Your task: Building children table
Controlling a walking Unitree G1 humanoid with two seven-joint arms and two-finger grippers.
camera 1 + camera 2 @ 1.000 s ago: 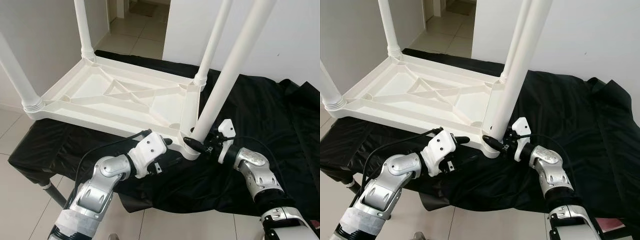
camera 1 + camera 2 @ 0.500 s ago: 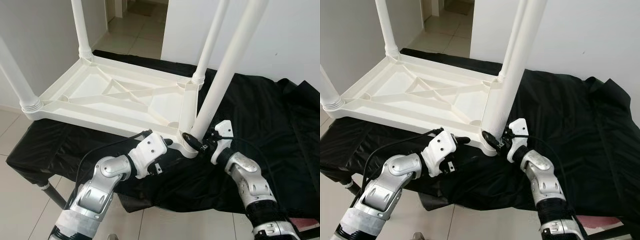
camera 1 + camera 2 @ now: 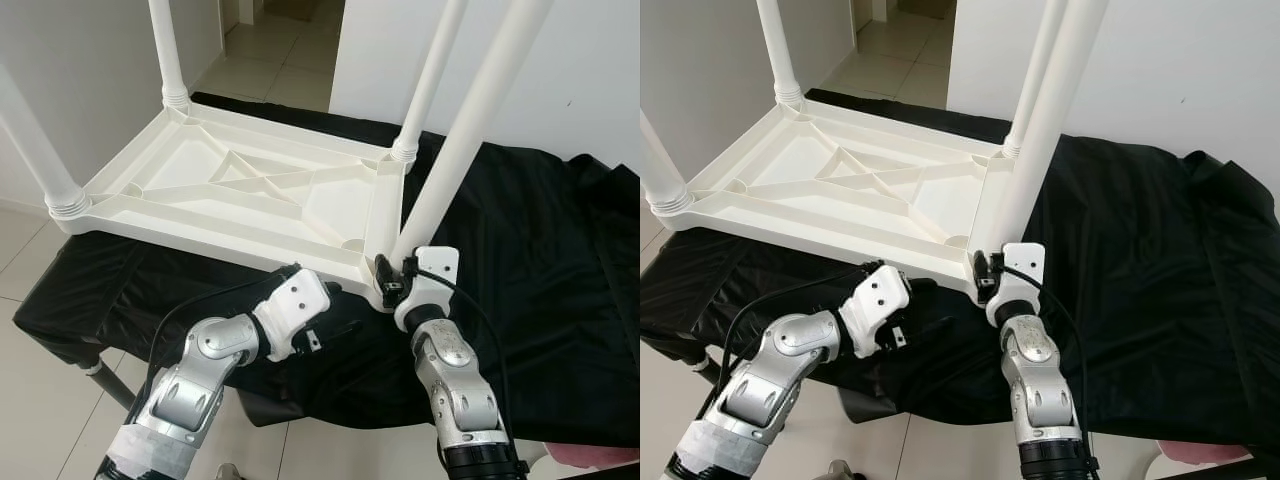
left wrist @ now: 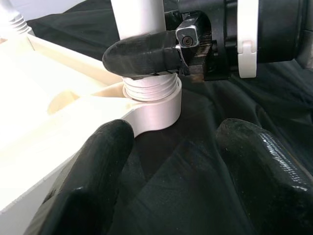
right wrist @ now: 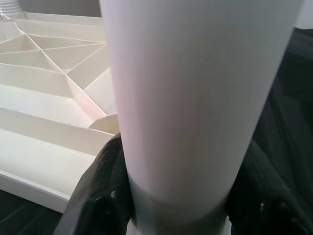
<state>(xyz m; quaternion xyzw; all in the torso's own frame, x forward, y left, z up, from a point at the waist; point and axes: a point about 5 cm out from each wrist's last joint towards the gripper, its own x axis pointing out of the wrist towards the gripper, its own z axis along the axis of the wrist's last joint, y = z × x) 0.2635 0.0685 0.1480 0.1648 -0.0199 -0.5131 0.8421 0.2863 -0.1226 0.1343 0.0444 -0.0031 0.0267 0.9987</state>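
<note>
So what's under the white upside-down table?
A black cloth lies under the table top and spreads out past it. Whatever holds the cloth up is covered, apart from a grey leg.

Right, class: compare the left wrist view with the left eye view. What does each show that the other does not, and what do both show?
Left wrist view: up close, the threaded collar at the foot of the near leg, sitting in the table's corner socket, with a black finger of the right gripper wrapped round the leg just above it.

Left eye view: the whole upturned white table, three more legs standing in its other corners, both silver arms, the tiled floor.

Both: the near leg, the right gripper clamped on it, the black cloth underneath.
</note>
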